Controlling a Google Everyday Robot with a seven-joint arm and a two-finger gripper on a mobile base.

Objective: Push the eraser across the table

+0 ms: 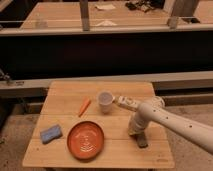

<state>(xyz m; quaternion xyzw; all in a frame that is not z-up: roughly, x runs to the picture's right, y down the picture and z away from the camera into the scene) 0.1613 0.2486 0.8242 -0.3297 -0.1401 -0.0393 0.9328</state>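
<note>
Eraser (142, 141), just one, lies under the tool (137, 133).

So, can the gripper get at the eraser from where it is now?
Probably yes: the gripper hangs low right by the eraser near the table's front edge, nothing between them; plate and cup sit aside.
</note>
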